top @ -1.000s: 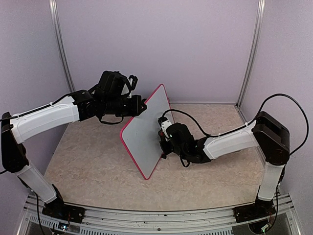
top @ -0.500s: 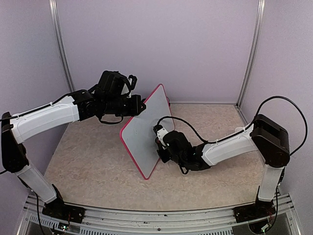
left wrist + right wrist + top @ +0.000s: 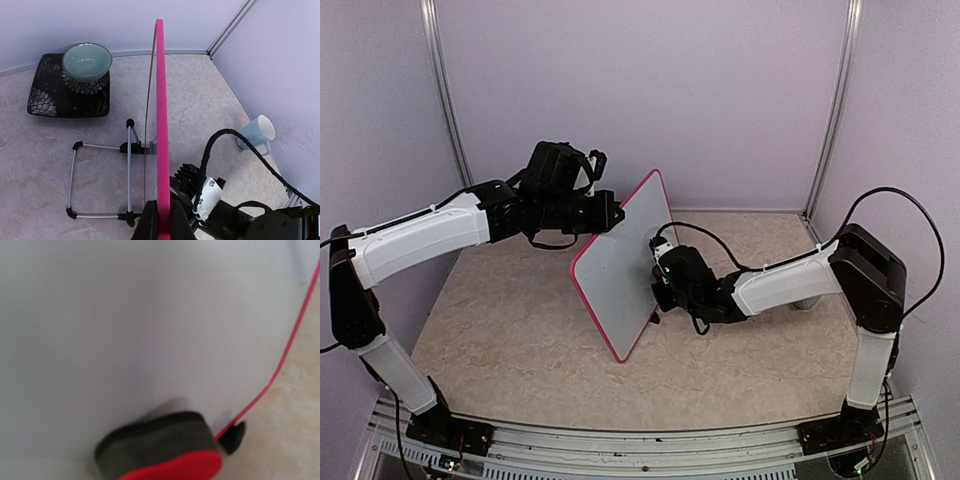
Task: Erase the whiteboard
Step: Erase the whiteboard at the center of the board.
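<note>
The whiteboard (image 3: 613, 268) is a white board with a pink-red frame, held upright on its edge above the table. My left gripper (image 3: 611, 218) is shut on its top frame edge; in the left wrist view the pink frame (image 3: 160, 100) runs straight up from between my fingers (image 3: 148, 224). My right gripper (image 3: 658, 284) is at the board's near face, low on its right side. It is shut on a red-backed eraser (image 3: 165, 452) whose dark felt presses on the white surface (image 3: 125, 315). No writing shows there. A black foot (image 3: 234, 436) sits at the board's corner.
A celadon bowl (image 3: 87, 60) sits on a dark floral square plate (image 3: 47, 97) at the back. A wire stand (image 3: 100, 180) lies on the table behind the board. A pale blue mug (image 3: 257, 132) stands by the right wall.
My right gripper slid the eraser down-left along the board, then back up-right. My left gripper and the board shifted slightly right.
</note>
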Motion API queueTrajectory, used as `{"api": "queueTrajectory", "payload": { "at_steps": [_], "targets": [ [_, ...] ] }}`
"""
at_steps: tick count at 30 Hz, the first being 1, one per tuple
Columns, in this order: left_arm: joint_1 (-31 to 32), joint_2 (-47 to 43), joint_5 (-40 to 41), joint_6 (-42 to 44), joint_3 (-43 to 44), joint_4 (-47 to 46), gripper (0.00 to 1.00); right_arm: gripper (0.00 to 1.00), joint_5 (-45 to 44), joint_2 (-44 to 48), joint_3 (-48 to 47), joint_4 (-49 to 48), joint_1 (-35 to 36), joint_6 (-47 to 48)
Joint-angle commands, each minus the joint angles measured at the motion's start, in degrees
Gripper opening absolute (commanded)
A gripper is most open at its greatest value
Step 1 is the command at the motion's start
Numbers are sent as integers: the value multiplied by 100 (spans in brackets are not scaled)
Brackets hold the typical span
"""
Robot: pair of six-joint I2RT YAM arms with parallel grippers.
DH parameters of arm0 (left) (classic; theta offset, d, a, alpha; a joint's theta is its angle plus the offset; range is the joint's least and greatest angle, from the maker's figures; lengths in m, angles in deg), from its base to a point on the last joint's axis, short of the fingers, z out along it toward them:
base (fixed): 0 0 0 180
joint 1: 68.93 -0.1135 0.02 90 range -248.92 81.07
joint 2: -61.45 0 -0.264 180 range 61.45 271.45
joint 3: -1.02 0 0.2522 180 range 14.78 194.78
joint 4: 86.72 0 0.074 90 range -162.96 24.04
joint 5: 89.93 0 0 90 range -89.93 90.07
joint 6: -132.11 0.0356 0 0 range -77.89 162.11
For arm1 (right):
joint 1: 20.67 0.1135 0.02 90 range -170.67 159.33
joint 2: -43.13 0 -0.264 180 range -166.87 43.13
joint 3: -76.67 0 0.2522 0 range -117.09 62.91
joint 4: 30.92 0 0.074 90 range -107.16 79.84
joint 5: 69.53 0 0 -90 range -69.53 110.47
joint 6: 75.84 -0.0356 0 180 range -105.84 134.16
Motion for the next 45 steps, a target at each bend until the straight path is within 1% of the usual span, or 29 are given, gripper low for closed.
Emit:
{"api": "queueTrajectory", "payload": {
  "at_steps": [1, 5, 9, 14, 18, 21, 24, 29, 37, 39, 45],
  "targets": [
    [68, 327, -826, -135, 119, -63, 0, 9, 180, -281, -419, 240, -230, -70],
    [48, 442, -840, -127, 160, -117, 0, 9, 379, -354, -420, 112, -232, 36],
    [24, 482, -861, -126, 145, -136, 0, 9, 676, -215, 16, -476, -89, 172],
    [13, 492, -892, -128, 126, -132, 0, 9, 915, 31, 537, -1195, 301, 422],
    [10, 486, -899, -135, 106, -139, 0, 9, 1008, 308, 828, -1595, 478, 435],
    [13, 471, -911, -144, 80, -158, 0, 9, 747, 368, 765, -1494, 479, 390],
    [13, 458, -926, -154, 36, -170, 0, 9, 267, 213, 430, -1086, 397, 261],
    [21, 415, -940, -155, -5, -189, 0, 9, -133, -148, -32, -321, 89, -197],
    [21, 415, -971, -140, -5, -173, 0, 9, 3, -518, -491, 248, -217, -554],
    [21, 415, -965, -132, 3, -165, 0, 9, 146, -483, -522, 243, -222, -563],
    [13, 411, -971, -120, 13, -170, 0, 9, 732, 122, 102, -633, -11, -329]
  ]
}}
